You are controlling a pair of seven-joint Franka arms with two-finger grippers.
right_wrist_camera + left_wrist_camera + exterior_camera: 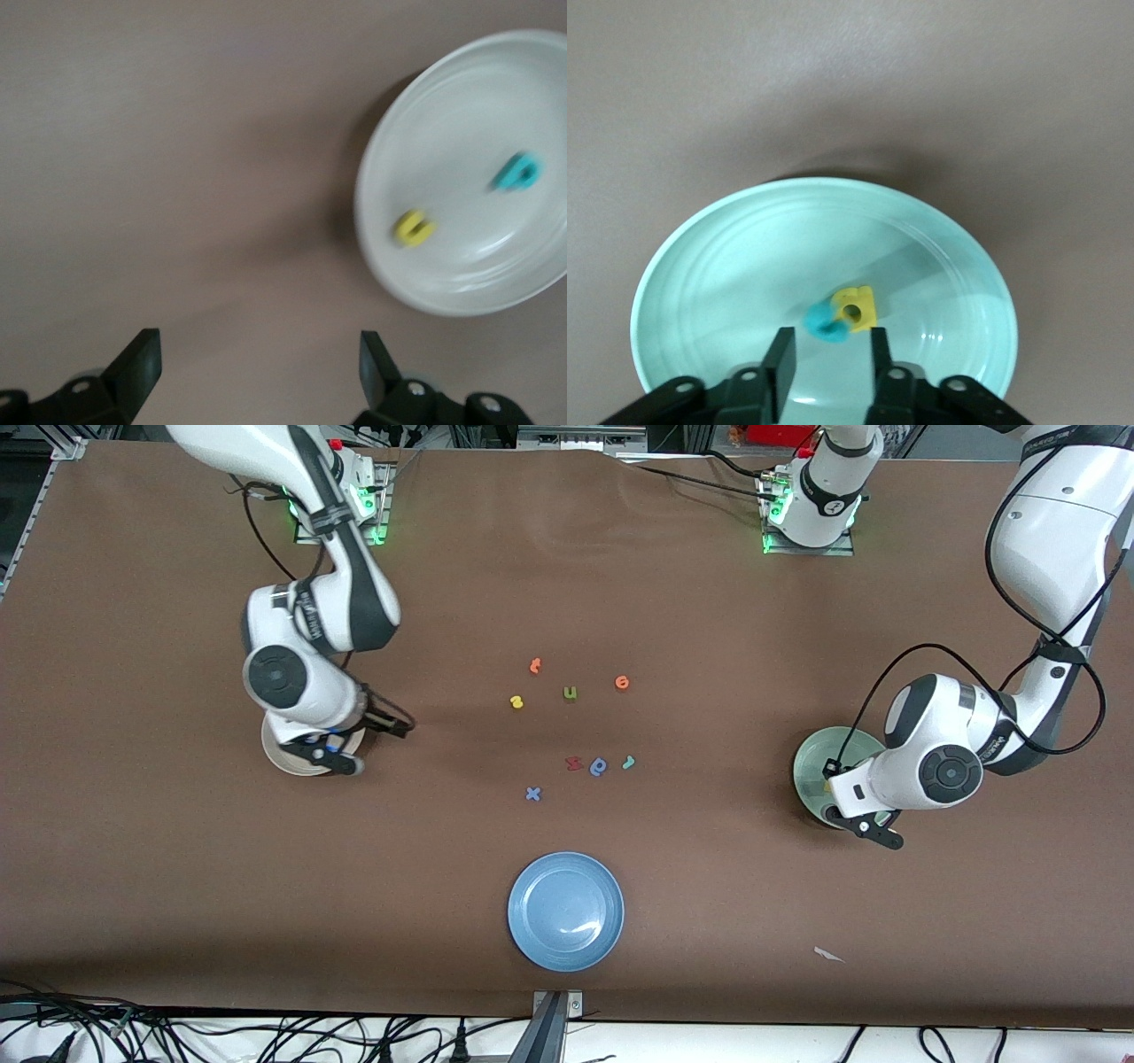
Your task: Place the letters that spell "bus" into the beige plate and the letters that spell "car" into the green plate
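Note:
The green plate (817,766) (744,257) lies at the left arm's end of the table, with a teal "c" (824,323) and a yellow "a" (858,307) touching each other in it. My left gripper (866,828) (828,341) hangs just over them, open, with nothing between its fingers. The beige plate (285,760) (461,97) at the right arm's end holds a yellow "u" (413,227) and a teal "b" (516,172). My right gripper (332,757) (260,341) is wide open over bare table beside that plate. A yellow "s" (516,702) and a teal "r" (628,762) lie mid-table.
Other letters mid-table: two orange ones (535,665) (622,682), an olive "u" (570,693), a dark red one (573,763), a darker blue one (599,766) and a blue "x" (532,794). A blue plate (566,911) sits nearer the camera. A paper scrap (828,954) lies near the front edge.

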